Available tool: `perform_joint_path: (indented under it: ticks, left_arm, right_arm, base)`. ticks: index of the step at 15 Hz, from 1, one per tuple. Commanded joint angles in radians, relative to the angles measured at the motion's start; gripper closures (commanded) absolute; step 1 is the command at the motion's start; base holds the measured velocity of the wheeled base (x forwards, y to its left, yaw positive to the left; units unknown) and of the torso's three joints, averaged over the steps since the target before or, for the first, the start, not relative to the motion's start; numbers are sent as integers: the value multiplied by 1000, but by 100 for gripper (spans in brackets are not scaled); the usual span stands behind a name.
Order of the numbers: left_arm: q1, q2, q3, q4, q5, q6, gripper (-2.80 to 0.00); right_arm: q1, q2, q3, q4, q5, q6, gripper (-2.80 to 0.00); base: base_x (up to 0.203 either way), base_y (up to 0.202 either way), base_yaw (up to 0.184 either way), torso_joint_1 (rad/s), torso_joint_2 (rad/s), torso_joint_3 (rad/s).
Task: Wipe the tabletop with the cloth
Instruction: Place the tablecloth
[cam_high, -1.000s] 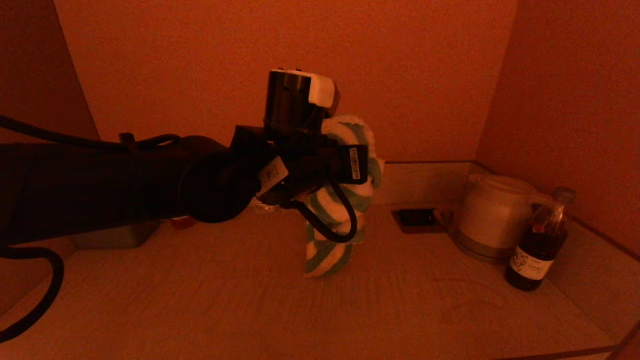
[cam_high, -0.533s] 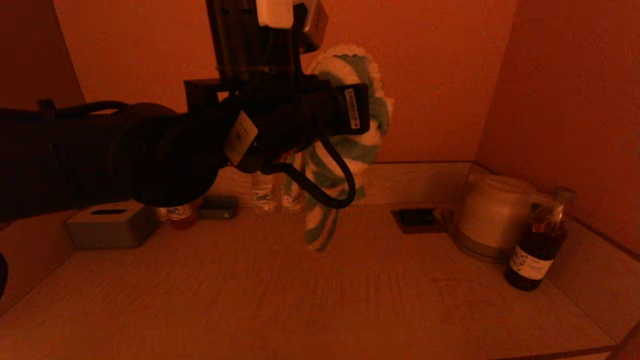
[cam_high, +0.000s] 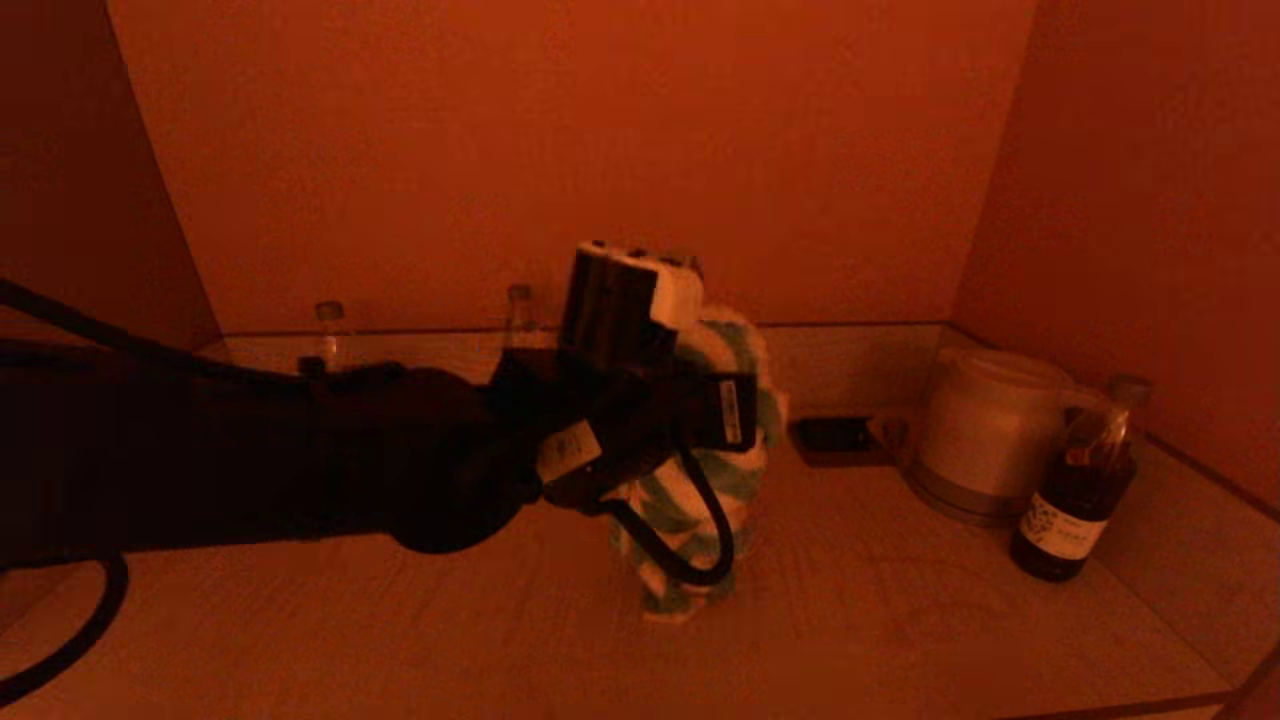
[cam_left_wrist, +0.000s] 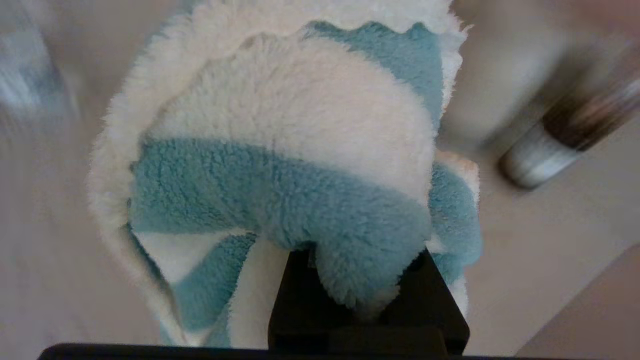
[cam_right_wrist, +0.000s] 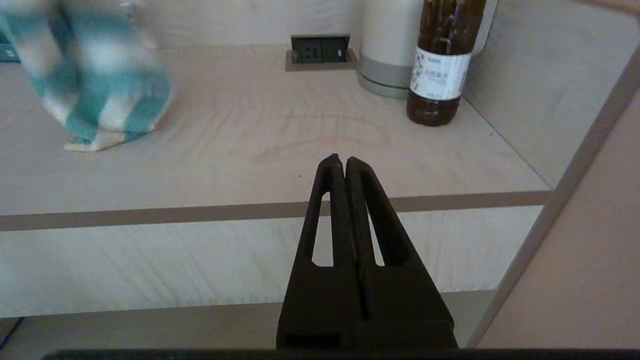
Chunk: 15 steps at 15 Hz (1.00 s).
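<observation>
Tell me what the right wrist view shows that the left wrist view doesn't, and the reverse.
Only the right wrist view: the right gripper shut, parked off the front edge, plus the socket and the kettle. Only the left wrist view: the left gripper clamped on a fold of the cloth. Both show the cloth, the tabletop and the dark bottle.

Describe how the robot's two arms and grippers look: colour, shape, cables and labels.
The left arm is thick and black, with a looping black cable, white label tags and a pale block on its wrist. The left gripper is black and blocky. The right gripper has slim black tapered fingers with triangular cut-outs.
</observation>
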Motion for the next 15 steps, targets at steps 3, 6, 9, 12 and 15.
perform_joint_path:
  ticks: [3, 6, 9, 12, 15]
  left_arm:
    - [-1, 85, 54, -44, 3, 2, 0]
    - [-1, 103, 89, -48, 5, 1, 0]
    - [-1, 109, 113, -49, 6, 5, 0]
    - [-1, 112, 113, -49, 6, 5, 0]
    - [-1, 125, 113, -49, 6, 5, -280]
  right_arm:
    - [0, 1, 0, 0, 0, 0, 0]
    - [0, 1, 0, 0, 0, -2, 0]
    - [0, 1, 0, 0, 0, 0, 0]
    - [0, 1, 0, 0, 0, 0, 0]
    - [0, 1, 0, 0, 0, 0, 0]
  base:
    - [0, 0, 0, 0, 0, 0]
    - [0, 0, 0, 0, 0, 0]
    - [0, 0, 0, 0, 0, 0]
    - [0, 0, 0, 0, 0, 0]
    - [0, 0, 0, 0, 0, 0]
